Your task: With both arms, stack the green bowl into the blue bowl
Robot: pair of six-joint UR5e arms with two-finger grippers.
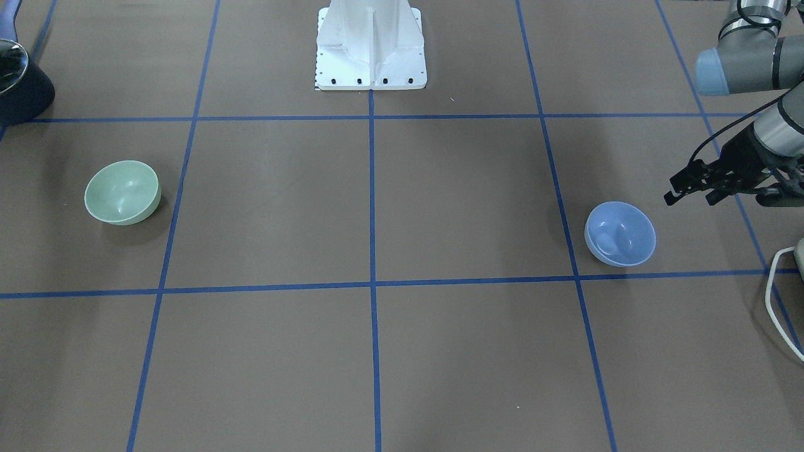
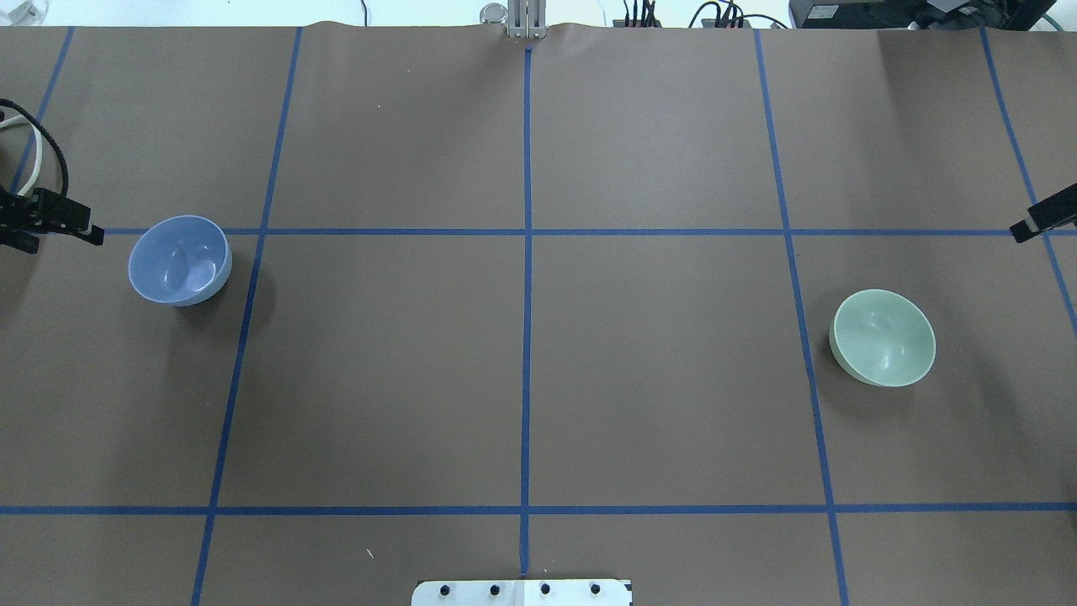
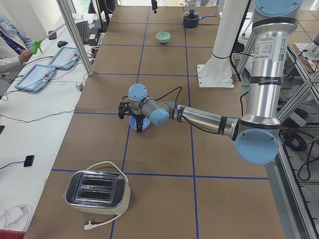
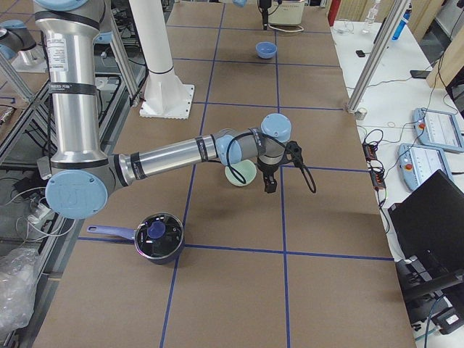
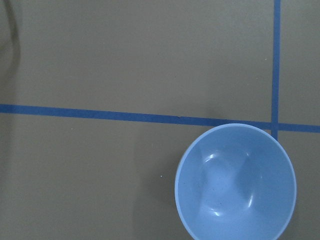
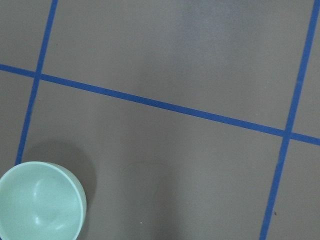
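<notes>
The jaws of the left gripper (image 1: 692, 193) stand parted with nothing between them. Its black fingers reach in from the table's edge and stop just short of the blue bowl (image 2: 178, 259), apart from it in the overhead view. That bowl is round, smooth and glossy, with soft highlights inside. It sits upright on the matte brown paper of the table (image 2: 656, 379), tucked just under a strip of blue tape (image 2: 379, 231). The left wrist camera shows what the wide views miss: the bowl's rim laps right up to a crossing of the tape lines.

Across the middle there is only paper and the tape grid, with the white stand (image 1: 370, 47) at the robot's side.

Well apart, over on the right, the green bowl (image 2: 883, 337) sits upright in its own tape square, the same rounded shape and the same sheen. The right gripper (image 4: 268, 180) hangs beside it. The overhead view catches only one black finger (image 2: 1042, 222) at the frame's edge, but its jaws stand open.

Only the side views show the extras in full: a chrome toaster (image 3: 97, 189) with a white cord near the left arm, and a dark lidded pot (image 4: 158, 235) near the right.
</notes>
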